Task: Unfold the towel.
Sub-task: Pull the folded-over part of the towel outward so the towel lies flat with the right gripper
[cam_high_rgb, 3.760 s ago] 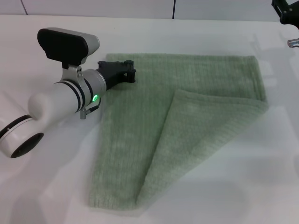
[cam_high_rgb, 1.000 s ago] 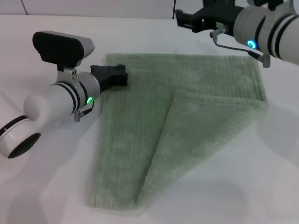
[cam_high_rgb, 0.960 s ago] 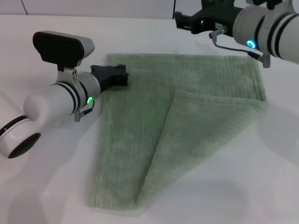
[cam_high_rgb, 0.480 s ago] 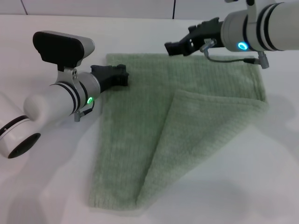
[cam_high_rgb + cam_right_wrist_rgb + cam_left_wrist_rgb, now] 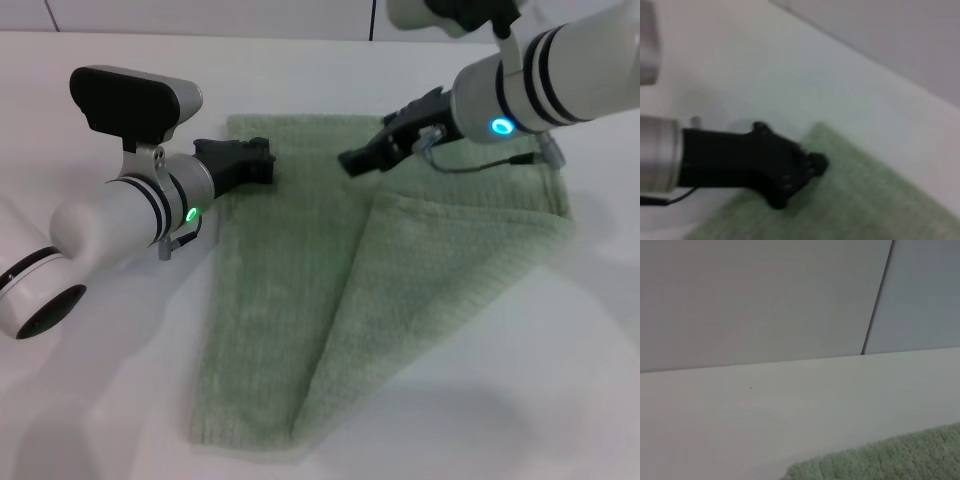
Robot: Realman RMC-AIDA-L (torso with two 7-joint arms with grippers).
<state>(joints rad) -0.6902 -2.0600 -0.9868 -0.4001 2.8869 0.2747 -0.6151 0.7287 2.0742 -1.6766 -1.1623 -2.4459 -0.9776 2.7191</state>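
While the towel (image 5: 330, 290) lies flat on the white bench (image 5: 520, 400), filling the centre of the head view, one corner remains folded diagonally over the rest, so that a triangular flap covers the right and lower-middle part of the cloth, its folded edge running from the middle of the frame down to the lower centre. The flap's tip points toward the upper centre. The left hand (image 5: 255, 165) rests at the towel's upper left corner, at centre left of the frame, its black fingers on or just over the hemmed edge; it is shut, but whether it is gripping cloth cannot be told. In the right wrist view the same left hand (image 5: 790, 172) appears as a dark shape at the towel's (image 5: 855, 200) corner. The right hand (image 5: 365, 158) reaches in from the upper right of the head view, angled down and hovering just above the flap's tip; how far its fingers are parted cannot be told either. The left wrist view shows only a strip of towel (image 5: 890, 460) at the lower right, the bench (image 5: 765, 410), and a grey wall (image 5: 750, 300) behind.
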